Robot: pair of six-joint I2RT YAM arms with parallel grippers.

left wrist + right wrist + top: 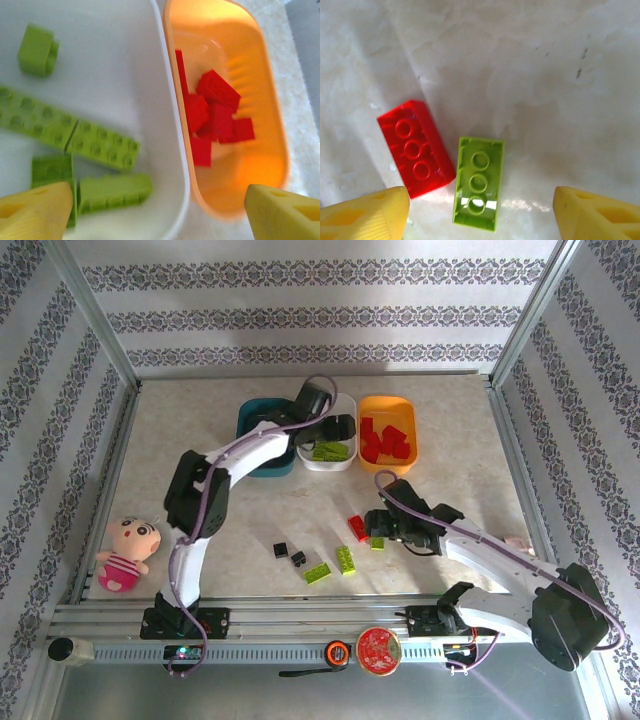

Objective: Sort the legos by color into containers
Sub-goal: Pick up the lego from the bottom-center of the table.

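Observation:
My left gripper (338, 428) hangs open over the white tray (318, 462), which holds several lime green legos (102, 145). Its yellow fingertips (35, 212) straddle the white rim (167, 100) and the orange tray (272, 130), with nothing between them. Several red legos (217, 110) lie in the orange tray (408, 422). The dark teal tray (262, 425) sits left of the white one, partly hidden by the arm. My right gripper (480, 220) is open, low over an upside-down green brick (479, 182) and a red brick (415, 147) side by side on the table.
Loose on the table near the front are two more green bricks (345, 559) (317, 573) and two small black bricks (281, 550) (299, 559). A pink-bodied doll (125, 552) lies at the left edge. Metal frame rails border the table.

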